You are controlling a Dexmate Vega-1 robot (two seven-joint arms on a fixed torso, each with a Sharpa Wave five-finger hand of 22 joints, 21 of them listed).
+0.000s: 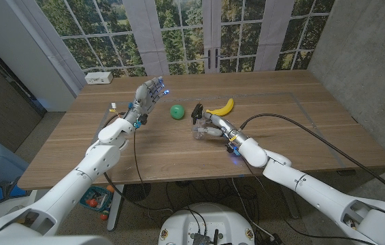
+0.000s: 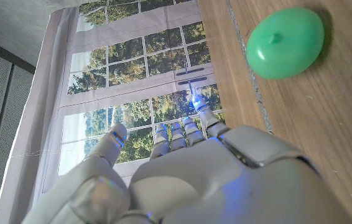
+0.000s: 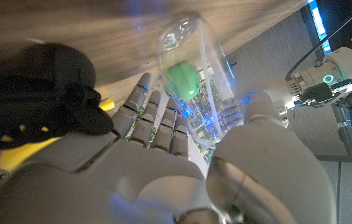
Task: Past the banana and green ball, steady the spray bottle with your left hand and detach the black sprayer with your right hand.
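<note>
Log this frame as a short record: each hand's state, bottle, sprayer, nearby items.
left hand: raised over the table, fingers apart, holding nothing
right hand: fingers closing around the spray bottle
spray bottle: clear, not yet held by the right hand
black sprayer: at the bottle's top; attachment cannot be told
green ball: on table, between the hands
banana: on table, behind the right hand

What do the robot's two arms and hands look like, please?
Both arms have smooth white rounded shells. The left hand and right hand are light grey with small blue lights. A black cable runs along the right arm.
</note>
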